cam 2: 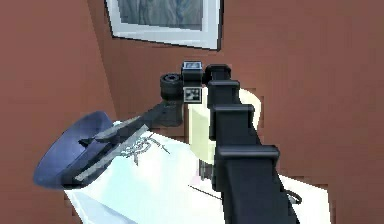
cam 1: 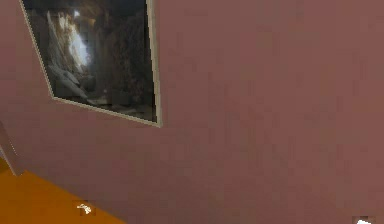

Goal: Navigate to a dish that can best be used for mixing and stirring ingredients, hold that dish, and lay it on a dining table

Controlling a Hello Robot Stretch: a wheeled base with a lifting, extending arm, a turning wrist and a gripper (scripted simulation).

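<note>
One dark blue bowl (cam 2: 62, 160) hangs tilted at the pincer's (cam 2: 105, 148) far end, held clear above the white table (cam 2: 150, 192).

In the arm side view we see the bowl (cam 2: 65, 155) at nine o'clock from the arm (cam 2: 240, 140), the table (cam 2: 140, 190) beneath the arm, and the framed picture (cam 2: 165, 20) on the wall (cam 2: 320, 60) at twelve o'clock.
</note>
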